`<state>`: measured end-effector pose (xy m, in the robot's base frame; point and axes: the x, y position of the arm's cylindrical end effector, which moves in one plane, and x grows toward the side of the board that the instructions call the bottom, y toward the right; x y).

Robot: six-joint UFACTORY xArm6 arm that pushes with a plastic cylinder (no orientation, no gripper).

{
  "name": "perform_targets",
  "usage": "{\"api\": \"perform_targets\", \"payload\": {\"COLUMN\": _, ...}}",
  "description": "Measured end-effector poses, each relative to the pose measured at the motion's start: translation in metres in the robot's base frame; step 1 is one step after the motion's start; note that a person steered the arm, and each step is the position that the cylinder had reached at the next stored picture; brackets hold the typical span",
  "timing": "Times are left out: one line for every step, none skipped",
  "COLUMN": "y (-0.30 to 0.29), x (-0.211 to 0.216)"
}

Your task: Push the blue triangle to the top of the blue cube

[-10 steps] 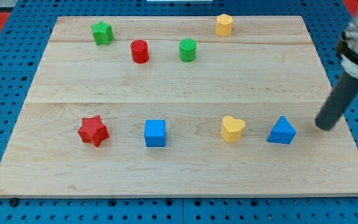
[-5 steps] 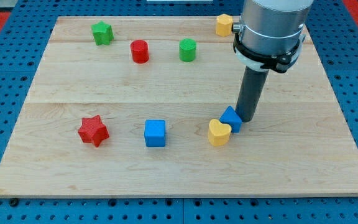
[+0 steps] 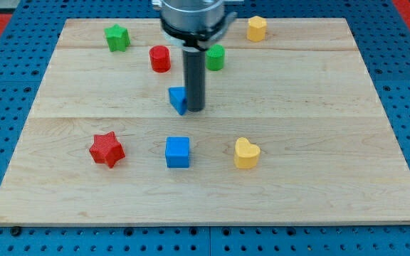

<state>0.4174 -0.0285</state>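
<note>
The small blue plastic cube (image 3: pixel 178 152) is sitting low on the pale wooden surface (image 3: pixel 319 85), and the blue plastic triangle (image 3: pixel 178 99) is lying above it, toward the view's top. My tip (image 3: pixel 195 110) is touching the triangle's right side; there is no hand here to spread or pinch. The triangle is looking light, rigid and slippery, likely twisting unless pushed squarely on a flat face.

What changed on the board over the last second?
My tip swept in from the view's right and pushed the blue triangle left and up; it now sits above the blue cube, touching the tip's left side. On the way the triangle nudged the yellow heart slightly left and down. The blue cube, red star, red cylinder, green cylinder, green star and the top yellow block stayed put.
</note>
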Motion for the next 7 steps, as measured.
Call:
{"api": "perform_targets", "payload": {"y": 0.007, "x": 0.013}}
{"api": "perform_targets", "payload": {"y": -0.028, "x": 0.025}}
{"api": "perform_targets", "payload": {"y": -0.071, "x": 0.022}}
{"api": "perform_targets", "payload": {"y": -0.074, "x": 0.004}}
{"api": "perform_targets", "payload": {"y": -0.048, "x": 0.0}}
{"api": "perform_targets", "payload": {"y": -0.017, "x": 0.0}}
{"api": "perform_targets", "payload": {"y": -0.014, "x": 0.026}}
